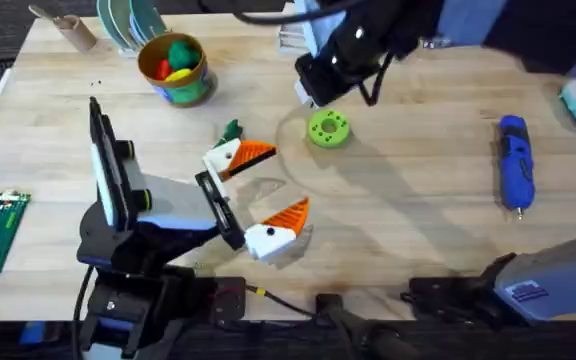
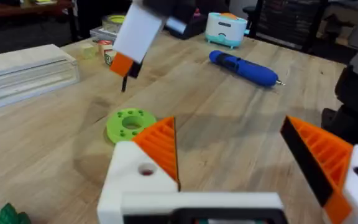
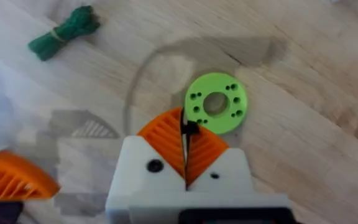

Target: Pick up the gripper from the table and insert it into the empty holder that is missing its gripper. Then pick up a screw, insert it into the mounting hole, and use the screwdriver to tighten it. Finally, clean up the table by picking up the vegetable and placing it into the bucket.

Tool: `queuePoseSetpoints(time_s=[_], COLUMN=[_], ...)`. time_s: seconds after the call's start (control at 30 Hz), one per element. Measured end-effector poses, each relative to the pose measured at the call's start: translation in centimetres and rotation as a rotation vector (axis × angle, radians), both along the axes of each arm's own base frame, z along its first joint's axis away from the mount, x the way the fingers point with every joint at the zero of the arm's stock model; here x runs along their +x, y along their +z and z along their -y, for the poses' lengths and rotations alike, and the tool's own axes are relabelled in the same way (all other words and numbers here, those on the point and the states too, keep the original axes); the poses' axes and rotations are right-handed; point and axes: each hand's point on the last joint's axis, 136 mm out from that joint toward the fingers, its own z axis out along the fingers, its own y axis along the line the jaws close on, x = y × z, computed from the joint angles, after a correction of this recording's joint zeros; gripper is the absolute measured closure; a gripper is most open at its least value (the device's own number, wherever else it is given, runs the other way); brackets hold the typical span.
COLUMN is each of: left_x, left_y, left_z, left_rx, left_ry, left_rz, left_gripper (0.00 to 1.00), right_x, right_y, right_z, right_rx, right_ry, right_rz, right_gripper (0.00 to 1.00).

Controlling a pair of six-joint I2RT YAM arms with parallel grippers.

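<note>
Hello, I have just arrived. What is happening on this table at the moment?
The right pincer is shut on something small and dark, held over the lime-green disc. The left pincer is held open above the table. The blue screwdriver lies untouched, and the green vegetable is not yet in the bucket.

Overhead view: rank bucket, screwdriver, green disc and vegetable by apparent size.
1. Bucket and screwdriver: look alike in extent, the bucket rounder, the screwdriver longer and thinner, so unranked.
2. Green disc.
3. Vegetable, smallest.

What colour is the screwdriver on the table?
Bright blue, with a short dark tip; the screwdriver shows best in the overhead view.
</note>
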Motion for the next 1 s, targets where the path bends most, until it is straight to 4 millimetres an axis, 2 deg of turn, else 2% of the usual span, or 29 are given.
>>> queuePoseSetpoints(time_s=[0.07,0.1,0.33,0.43,0.47,0.5,0.7,0.8,1.0], left_x=[0.0,0.0,-0.1,-0.1,-0.1,-0.1,-0.1,-0.1,-0.1], left_y=[0.0,0.0,0.0,0.0,0.0,0.0,0.0,0.0,0.0], left_z=[0.0,0.0,0.0,0.0,0.0,0.0,0.0,0.0,0.0], left_rx=[0.0,0.0,0.0,0.0,0.0,0.0,0.0,0.0,0.0], left_ry=[-0.001,-0.003,-0.003,-0.003,-0.003,-0.003,-0.003,-0.003,-0.003], left_rz=[0.0,-0.001,-0.001,-0.001,-0.001,-0.001,-0.001,-0.001,-0.001], left_gripper=[0.008,0.008,0.008,0.008,0.007,0.007,0.007,0.007,0.007], right_x=[-0.4,-1.3,-3.4,-5.0,-6.9,-7.5,-9.8,-10.2,-10.5], right_y=[1.2,3.0,6.1,6.7,6.9,6.9,7.7,8.0,8.0], right_z=[-0.1,-0.4,-2.9,-4.7,-6.5,-7.1,-10.4,-11.1,-11.3], right_rx=[-0.003,-0.009,0.019,0.046,0.06,0.062,0.102,0.116,0.115], right_ry=[0.029,0.071,0.193,0.272,0.359,0.387,0.515,0.544,0.557], right_rz=[-0.007,-0.012,0.008,0.006,0.003,0.005,0.058,0.072,0.074], right_gripper=[0.994,0.994,0.994,0.994,0.994,0.994,0.994,0.994,0.994])
